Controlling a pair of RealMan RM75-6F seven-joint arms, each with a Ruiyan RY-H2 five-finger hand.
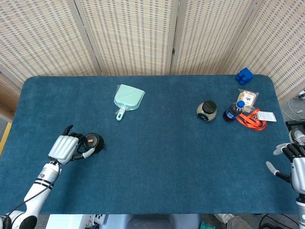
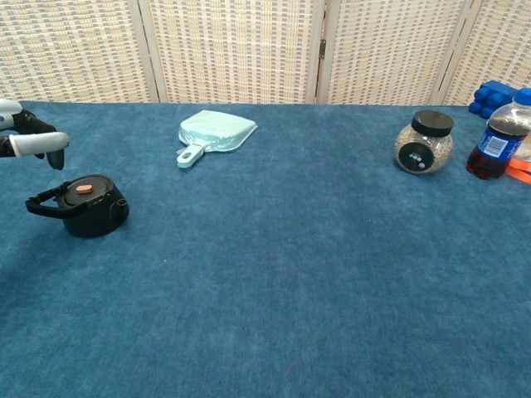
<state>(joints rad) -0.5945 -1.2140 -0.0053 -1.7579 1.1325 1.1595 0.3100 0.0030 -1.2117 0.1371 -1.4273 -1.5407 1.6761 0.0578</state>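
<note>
Head view: left hand [image 1: 66, 147] is hovering with fingers loosely spread, gripping nothing, just beside the black kettle [image 1: 92, 142] near the table's left edge [image 1: 14, 143]; right hand [image 1: 294, 162] is hanging spread off the right edge.
Chest view: kettle [image 2: 89, 204] is sitting upright, handle pointing left, wide bare cloth stretching to its right.

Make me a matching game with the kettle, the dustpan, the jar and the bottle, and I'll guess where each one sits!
Things:
1. kettle
2. dustpan
3. jar
4. bottle

Places:
A. beside the orange strap
B. just left of the bottle
C. next to the left hand
D. back of the table, left of the middle

Pairs: 1-C, 2-D, 3-B, 4-A
</note>
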